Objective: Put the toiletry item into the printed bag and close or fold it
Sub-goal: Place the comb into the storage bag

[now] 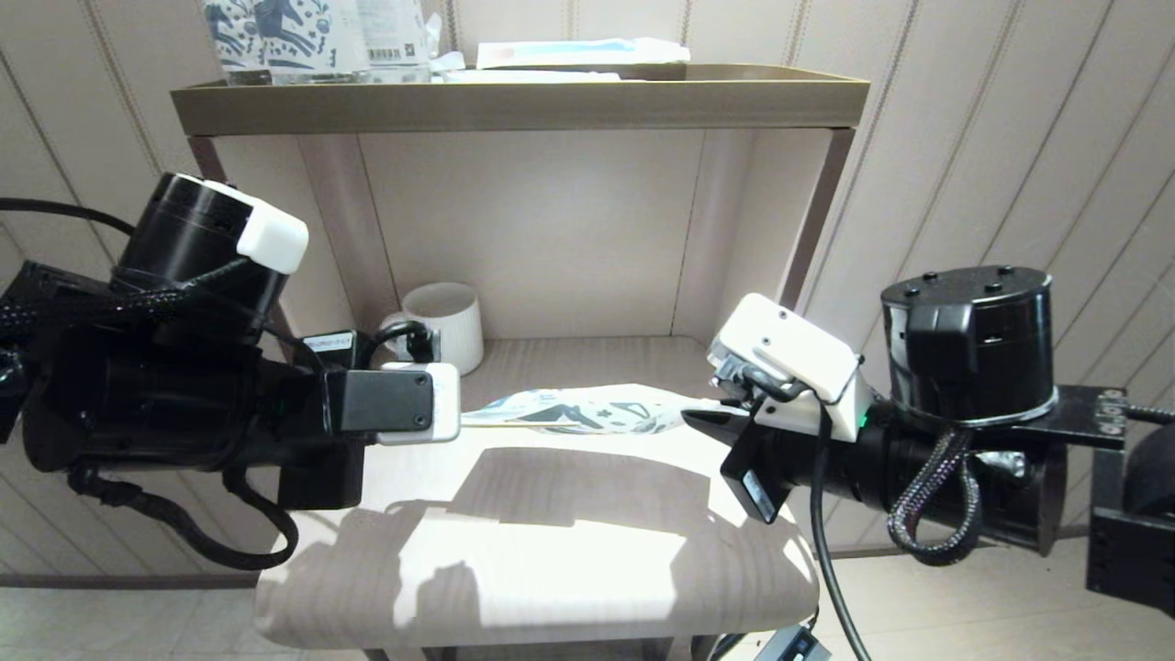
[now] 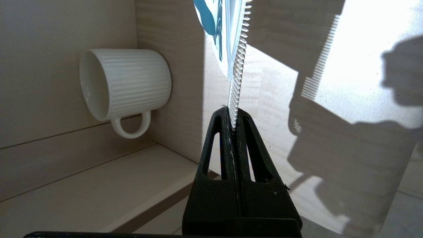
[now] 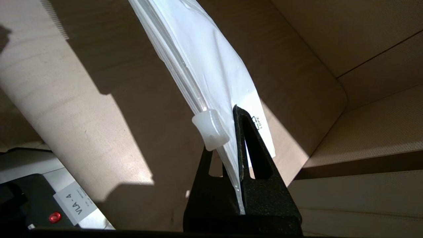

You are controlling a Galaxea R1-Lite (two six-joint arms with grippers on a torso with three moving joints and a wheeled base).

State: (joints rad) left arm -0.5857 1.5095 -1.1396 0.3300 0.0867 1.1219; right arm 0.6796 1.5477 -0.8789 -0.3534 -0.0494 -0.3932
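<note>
The printed bag, white with a dark teal horse print, hangs stretched above the table between my two grippers. My left gripper is shut on the end of the toiletry item, a white comb. The comb's far part runs along and into the bag, with its teeth showing at the bag's edge. My right gripper is shut on the other end of the bag, right beside its translucent zip slider. In the head view the right gripper meets the bag from the right.
A white ribbed mug stands at the back left of the alcove, behind the left gripper. The pale wooden table lies below the bag. On the shelf top stand upright horse-printed packs and a flat packet.
</note>
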